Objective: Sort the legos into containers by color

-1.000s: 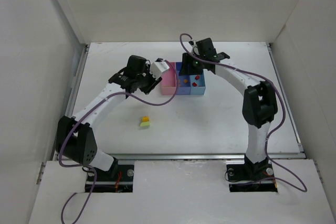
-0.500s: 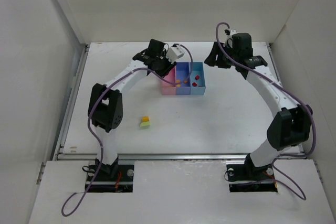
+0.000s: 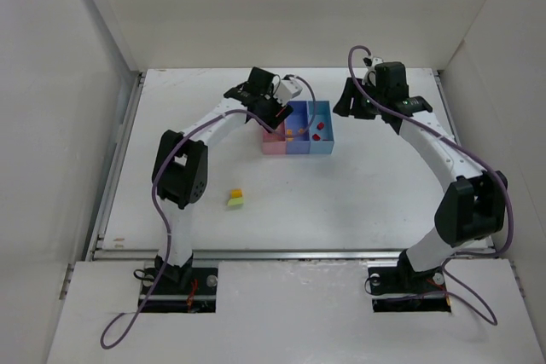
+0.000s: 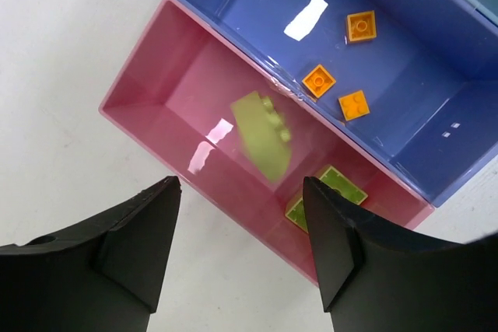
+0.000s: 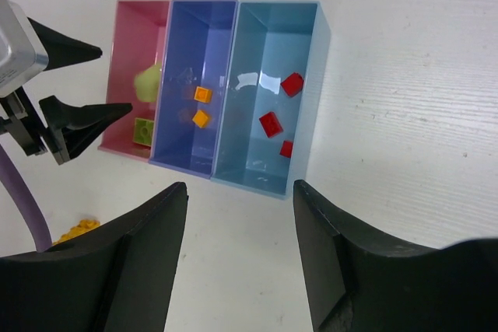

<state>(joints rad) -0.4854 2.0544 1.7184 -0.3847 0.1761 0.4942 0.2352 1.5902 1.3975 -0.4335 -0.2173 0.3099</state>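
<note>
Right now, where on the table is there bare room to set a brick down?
Bare table right of the light blue bin, and nearer, right of the loose bricks. Crowded over the pink bin, where the left gripper hangs open.

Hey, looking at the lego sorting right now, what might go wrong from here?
The lime brick looks mid-drop from the open left pincer, close to the wall the pink bin shares with the purple-blue bin; it might bounce in among the orange bricks. The two loose bricks on the table appear to touch, so one grasp may lift both colors.
</note>
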